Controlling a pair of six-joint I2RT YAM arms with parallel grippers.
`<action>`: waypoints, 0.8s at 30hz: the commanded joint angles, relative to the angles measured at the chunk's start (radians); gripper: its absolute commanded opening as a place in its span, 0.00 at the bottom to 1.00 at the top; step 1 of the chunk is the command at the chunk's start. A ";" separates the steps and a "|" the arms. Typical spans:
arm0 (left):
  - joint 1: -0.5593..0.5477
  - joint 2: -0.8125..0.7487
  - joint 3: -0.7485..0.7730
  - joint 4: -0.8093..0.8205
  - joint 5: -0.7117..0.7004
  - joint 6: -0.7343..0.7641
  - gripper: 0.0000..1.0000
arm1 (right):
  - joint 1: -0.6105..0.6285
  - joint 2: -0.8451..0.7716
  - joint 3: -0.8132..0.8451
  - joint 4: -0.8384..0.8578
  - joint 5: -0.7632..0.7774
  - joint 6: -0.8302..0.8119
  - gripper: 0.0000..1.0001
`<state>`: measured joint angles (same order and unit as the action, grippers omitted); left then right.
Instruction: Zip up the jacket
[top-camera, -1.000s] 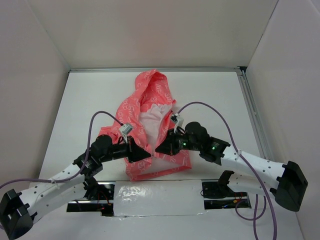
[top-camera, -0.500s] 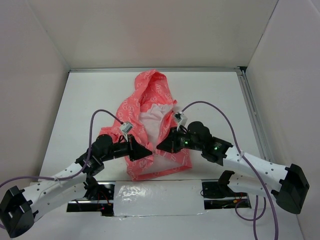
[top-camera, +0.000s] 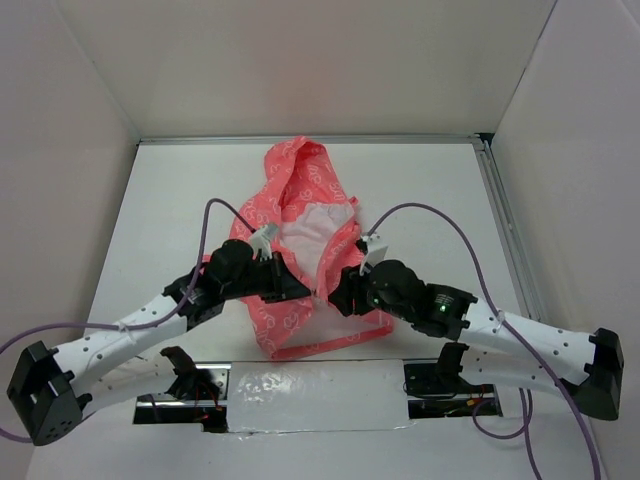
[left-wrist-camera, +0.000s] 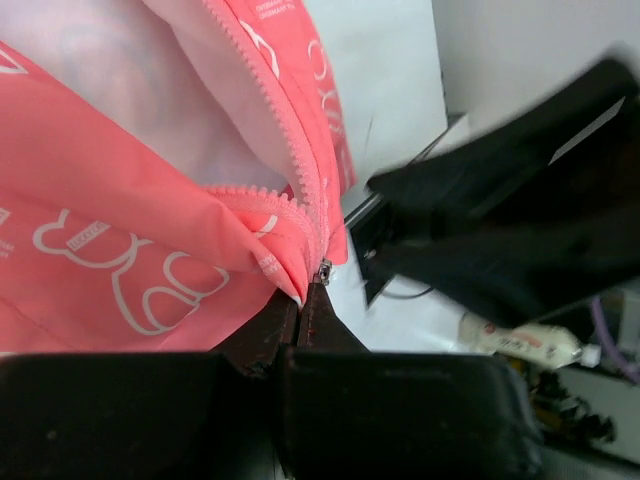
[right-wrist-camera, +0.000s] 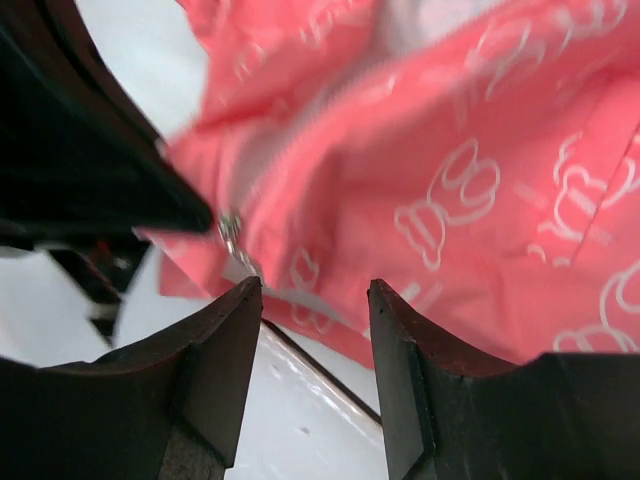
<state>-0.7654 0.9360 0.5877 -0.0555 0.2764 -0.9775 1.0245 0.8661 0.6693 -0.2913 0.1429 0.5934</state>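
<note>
The jacket lies on the white table about midway between left and right, hood toward the far wall and hem toward the near edge, just beyond the arm bases; its front is spread open in the upper part, showing the pale lining; the left gripper comes in from the near left and sits on the jacket's left front panel, its claw closed and pinching the coral fabric at the bottom of the zipper teeth, as the left wrist view shows at the fingertips, with a small metal piece just above them; the right gripper reaches in from the near right and faces the left one across the front opening, close beside it; in the right wrist view its claw stands open, the two fingers apart with nothing between them, the jacket just beyond and a small metal zipper part near the left finger.
</note>
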 joint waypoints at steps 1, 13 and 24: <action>-0.002 0.069 0.116 -0.101 -0.057 -0.079 0.00 | 0.087 0.025 0.076 -0.157 0.231 -0.056 0.54; -0.003 0.184 0.250 -0.214 -0.062 -0.144 0.00 | 0.405 0.276 0.194 -0.224 0.698 0.020 0.53; -0.003 0.167 0.247 -0.210 -0.039 -0.145 0.00 | 0.431 0.458 0.288 -0.181 0.761 0.006 0.75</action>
<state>-0.7658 1.1229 0.8036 -0.2859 0.2237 -1.1107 1.4487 1.3178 0.9054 -0.4980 0.8276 0.5941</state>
